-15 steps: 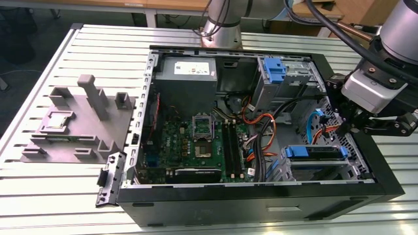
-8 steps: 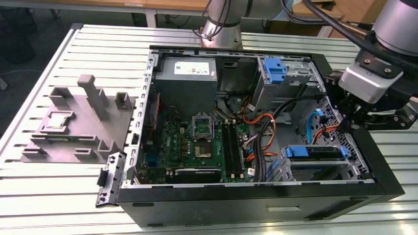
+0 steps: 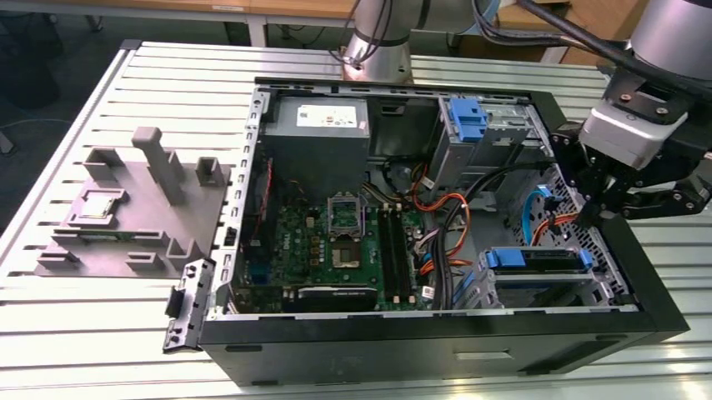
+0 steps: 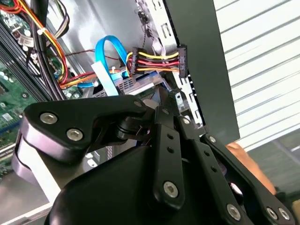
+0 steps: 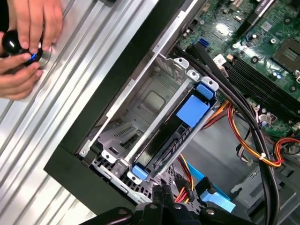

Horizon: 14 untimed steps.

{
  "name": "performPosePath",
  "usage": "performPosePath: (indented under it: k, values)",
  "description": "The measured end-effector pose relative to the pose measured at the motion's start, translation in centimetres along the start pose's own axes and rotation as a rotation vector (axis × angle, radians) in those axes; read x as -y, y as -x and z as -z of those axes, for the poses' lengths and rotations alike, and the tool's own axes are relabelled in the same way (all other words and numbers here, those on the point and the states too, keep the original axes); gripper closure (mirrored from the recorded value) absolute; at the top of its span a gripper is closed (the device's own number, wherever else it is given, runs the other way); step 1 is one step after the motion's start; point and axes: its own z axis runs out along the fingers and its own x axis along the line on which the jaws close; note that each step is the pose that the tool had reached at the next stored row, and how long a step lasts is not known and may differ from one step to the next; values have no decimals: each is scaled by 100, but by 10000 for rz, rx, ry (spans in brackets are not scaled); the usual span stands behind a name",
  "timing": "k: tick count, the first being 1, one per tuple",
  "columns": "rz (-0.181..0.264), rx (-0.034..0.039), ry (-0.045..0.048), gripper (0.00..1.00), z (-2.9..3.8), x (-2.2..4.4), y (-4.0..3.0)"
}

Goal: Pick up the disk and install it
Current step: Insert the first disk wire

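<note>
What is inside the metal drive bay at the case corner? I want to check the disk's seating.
In the first wrist view, the metal drive bay holds the disk, edge-on in its blue bracket. An empty slot lies beside it. The disk's label and connector end are hidden.

Exterior view: high, angled down over the whole open computer case (image 3: 445,333). Both wrist views: close, facing its drive-bay corner, shared with the exterior view.
</note>
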Motion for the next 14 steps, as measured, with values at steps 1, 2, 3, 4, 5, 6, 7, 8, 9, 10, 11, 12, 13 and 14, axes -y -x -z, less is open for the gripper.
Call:
performPosePath:
  k: [1,2,3,4,5,6,7,8,9,10,11,12,13,14]
  values:
    - [137,11,-22,90,0,0,0]
    - [272,22,-44,90,0,0,0]
    - [415,33,-68,90,0,0,0]
    - [542,43,-88,90,0,0,0]
    - [662,52,-108,90,0,0,0]
    - [757,60,-124,90,0,0,0]
    - [826,65,-137,90,0,0,0]
    - [863,69,-145,90,-1,1,0]
    - [880,68,-146,90,-2,5,-1]
    - [884,66,-146,90,-3,14,-3]
    - [885,65,-145,90,-4,25,-4]
    - [886,59,-140,90,-5,40,-5]
    - [887,53,-135,90,-6,56,-6]
    - [889,44,-128,90,-7,74,-4]
